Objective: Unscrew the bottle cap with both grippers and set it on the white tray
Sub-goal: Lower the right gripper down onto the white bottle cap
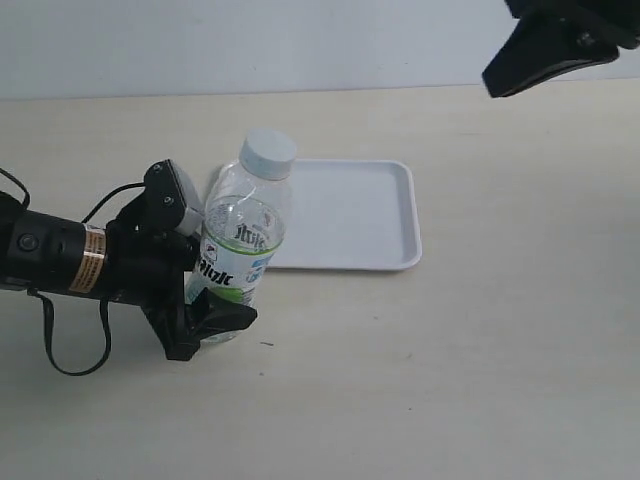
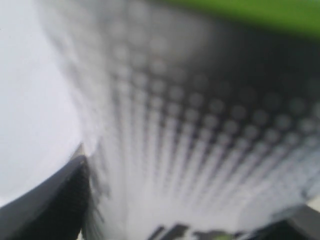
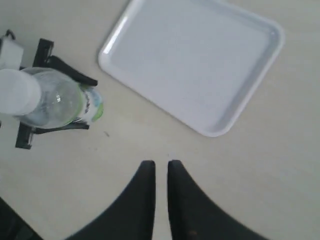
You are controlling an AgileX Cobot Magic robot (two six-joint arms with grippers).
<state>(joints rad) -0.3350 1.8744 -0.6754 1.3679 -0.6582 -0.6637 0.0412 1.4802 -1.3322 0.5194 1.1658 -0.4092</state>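
Note:
The clear bottle [image 1: 240,250] with its lime label stands tilted just left of the white tray [image 1: 350,215], and its white cap [image 1: 268,152] is still on the neck. My left gripper [image 1: 213,285] is shut on the bottle's lower body, one finger on each side. In the left wrist view the blurred label of the bottle [image 2: 190,125] fills the frame between two dark fingers [image 2: 55,200]. My right gripper [image 1: 495,80] hangs high at the back right, shut and holding nothing. Its view looks down past the right gripper [image 3: 161,164] onto the bottle [image 3: 65,102], the cap [image 3: 19,92] and the tray [image 3: 195,60].
The beige table [image 1: 450,380] runs to a pale wall [image 1: 300,40] at the back. A black cable [image 1: 60,350] loops down from the left arm near the table's left edge. The tray holds nothing.

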